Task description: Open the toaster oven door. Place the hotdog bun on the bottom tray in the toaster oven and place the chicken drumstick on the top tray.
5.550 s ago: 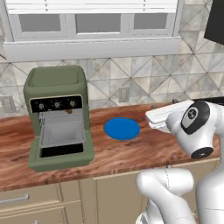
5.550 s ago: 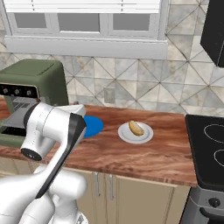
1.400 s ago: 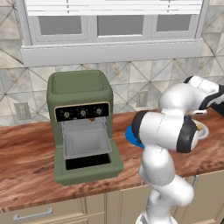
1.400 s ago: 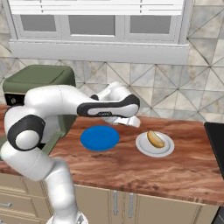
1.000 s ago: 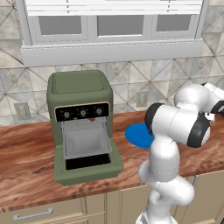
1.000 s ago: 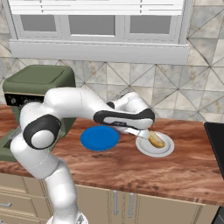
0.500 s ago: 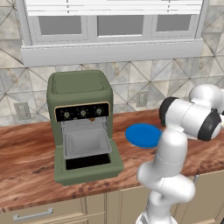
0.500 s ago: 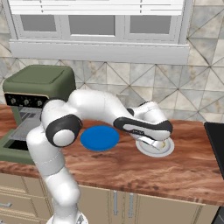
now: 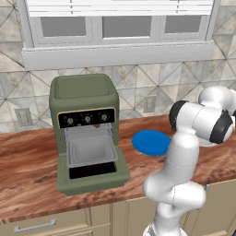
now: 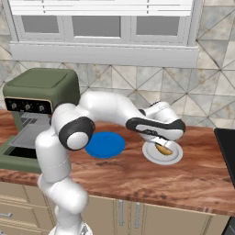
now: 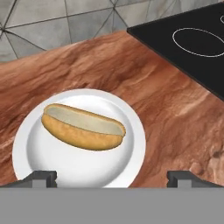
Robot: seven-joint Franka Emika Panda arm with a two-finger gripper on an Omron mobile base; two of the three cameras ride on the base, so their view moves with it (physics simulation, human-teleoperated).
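My left base camera sits behind the arm and looks forward and down at the worktop (image 9: 27, 156), with the toaster oven (image 9: 85, 131) at nine o'clock. My right base camera shares that oven (image 10: 39, 94) and the blue plate (image 10: 104, 144). My hand camera hangs close over the white plate (image 11: 78, 166), stove (image 11: 188, 48) at two o'clock.

A reddish wood-grain worktop (image 9: 27, 156) runs along the wall, beige cabinets (image 10: 137, 213) underneath. Grey-tan diamond tiles (image 10: 215, 98) cover the wall, white-framed windows (image 9: 115, 27) sit above a deep sill, and a black cooktop (image 11: 192, 48) lies at one end.
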